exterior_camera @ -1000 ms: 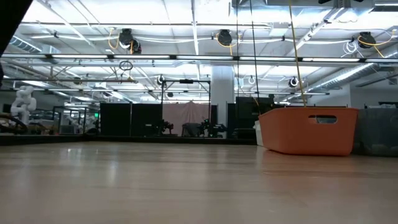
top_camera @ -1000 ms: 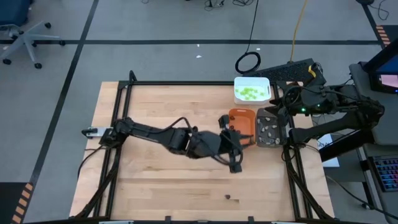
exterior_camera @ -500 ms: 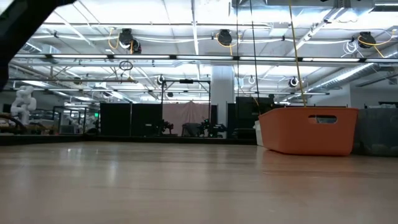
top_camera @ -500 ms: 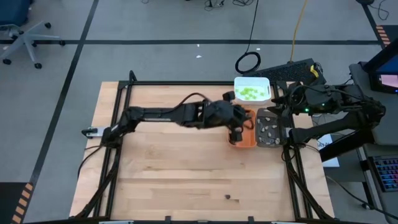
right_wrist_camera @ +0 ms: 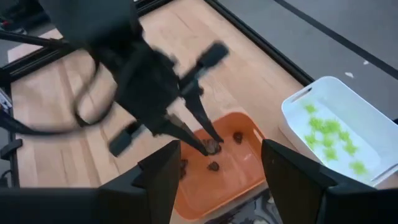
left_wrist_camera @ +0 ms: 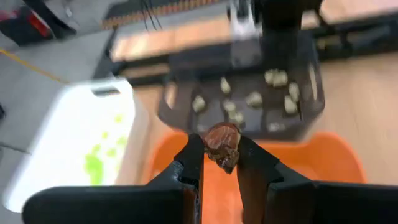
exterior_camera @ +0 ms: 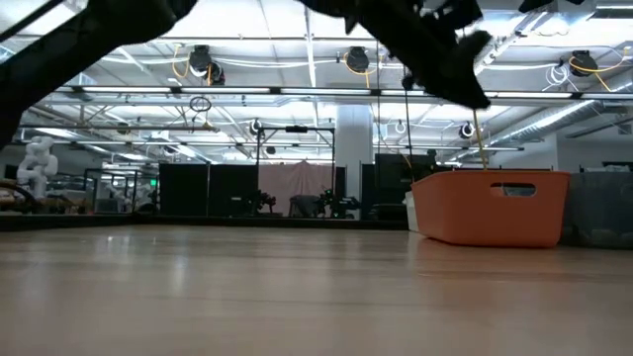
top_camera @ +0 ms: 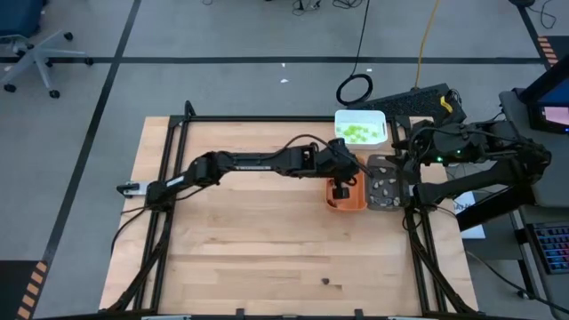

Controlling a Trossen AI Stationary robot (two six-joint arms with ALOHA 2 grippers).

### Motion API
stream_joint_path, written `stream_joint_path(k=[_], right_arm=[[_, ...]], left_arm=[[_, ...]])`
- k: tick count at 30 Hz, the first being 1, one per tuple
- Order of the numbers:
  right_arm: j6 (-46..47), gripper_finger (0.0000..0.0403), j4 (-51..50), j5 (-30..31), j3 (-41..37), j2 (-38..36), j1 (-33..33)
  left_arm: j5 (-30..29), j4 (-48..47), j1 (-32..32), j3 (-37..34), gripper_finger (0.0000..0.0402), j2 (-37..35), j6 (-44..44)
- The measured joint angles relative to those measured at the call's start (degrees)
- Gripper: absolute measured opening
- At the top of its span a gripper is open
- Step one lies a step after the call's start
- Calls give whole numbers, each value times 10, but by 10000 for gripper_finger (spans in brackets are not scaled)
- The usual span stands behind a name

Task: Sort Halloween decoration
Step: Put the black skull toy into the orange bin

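left gripper: pinching brown piece, hovering over orange tray to drop it with like pieces
right gripper: spread, idle past trays
grey tray: beige pieces
white tray: green pieces

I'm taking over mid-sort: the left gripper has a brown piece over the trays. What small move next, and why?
Probably open the left gripper and drop. It holds the brown piece above the orange tray, where other brown pieces already lie; the green ones sit in the white tray.
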Motion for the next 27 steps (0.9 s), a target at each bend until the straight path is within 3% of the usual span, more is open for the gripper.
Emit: stream_joint_path(k=[4,10,15,22,27], right_arm=[[0,210,-2,0,0,-3,0],[-2,210,-9,0,0,-4,0],[-2,210,-10,0,0,-4,0],[42,210,-10,-32,0,-4,0],[116,210,31,-85,-10,-2,2]], left_arm=[[-6,-13,1,0,77,28,-30],[-76,-45,-10,0,153,40,-77],[-82,-76,-22,3,190,39,-165],[-82,-171,-53,4,196,-41,-407],[-80,-222,-80,4,196,-113,-436]])
